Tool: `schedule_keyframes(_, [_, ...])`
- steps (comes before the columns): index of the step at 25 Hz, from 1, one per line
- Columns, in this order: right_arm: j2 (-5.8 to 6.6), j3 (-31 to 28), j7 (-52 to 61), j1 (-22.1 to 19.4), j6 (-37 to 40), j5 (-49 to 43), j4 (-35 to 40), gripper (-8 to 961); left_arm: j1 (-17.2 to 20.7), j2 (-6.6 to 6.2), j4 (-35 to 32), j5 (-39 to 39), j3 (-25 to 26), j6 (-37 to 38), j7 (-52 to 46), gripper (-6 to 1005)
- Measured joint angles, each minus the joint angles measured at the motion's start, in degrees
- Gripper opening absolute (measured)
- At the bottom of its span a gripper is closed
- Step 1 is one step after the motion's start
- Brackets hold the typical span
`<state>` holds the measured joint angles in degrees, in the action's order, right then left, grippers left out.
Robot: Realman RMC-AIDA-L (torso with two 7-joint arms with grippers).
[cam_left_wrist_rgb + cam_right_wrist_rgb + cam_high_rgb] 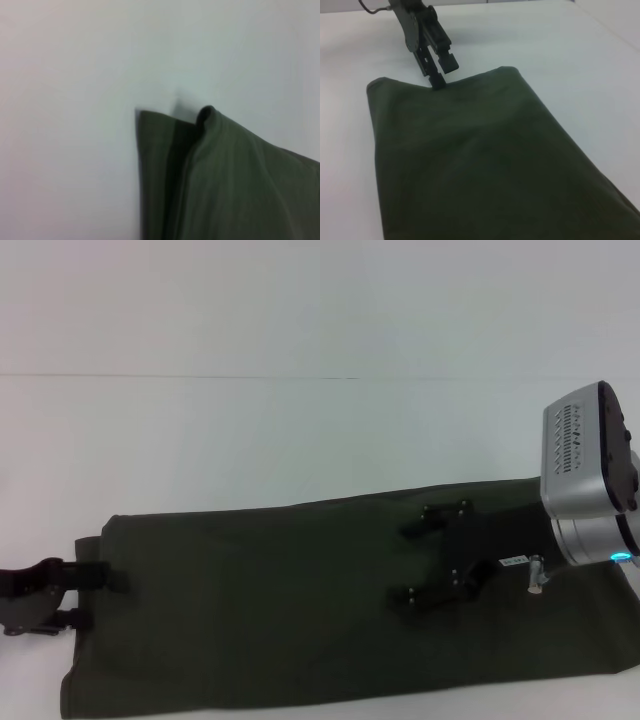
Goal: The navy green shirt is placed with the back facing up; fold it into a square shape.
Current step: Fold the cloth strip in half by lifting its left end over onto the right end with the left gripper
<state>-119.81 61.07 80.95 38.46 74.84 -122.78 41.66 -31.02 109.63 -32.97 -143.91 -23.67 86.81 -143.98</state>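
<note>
Head view: one navy green shirt (300, 610) lies flat on the white table (300, 430), already narrowed to a long strip running left-right across the near part of the table, plain side up, no lettering showing. Left gripper (95, 575) sits at the strip's left end, fingers right at the short edge, w/ a bit of cloth btwn them, but it's open, not clenched on the shirt. Right gripper (420, 562) hovers over the strip's right portion, jaws spread wide, holding nothing. Left wrist view: shirt (225, 180) only, one corner w/ a raised pucker of fabric and a doubled layer along the edge; own fingers not shown. Right wrist view: shirt (470, 160) fills about half the frame, left gripper (437, 75) at the far short edge, tips open at the hem. Count: 1 shirt, 2 grippers. Handling, my guess: light, soft, limp cloth, not fragile, sags and wrinkles when lifted; best taken by the short-end edge or corners, thru both layers, so the fold stays square.
</note>
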Motion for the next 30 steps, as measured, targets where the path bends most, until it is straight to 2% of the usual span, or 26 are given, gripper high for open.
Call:
schedule_keyframes(14, [-0.06,-0.3,0.0,-0.2,-0.1,0.0,1.3,896,0.6,-0.70,-3.9,-0.1,0.2,0.9,-1.3,878])
schedule_keyframes(30, [-0.07,-0.1,-0.1,-0.2,-0.4,-0.1,1.3,896,0.8,-0.37,-3.1,-1.9,-0.4,-2.0,-3.9,877])
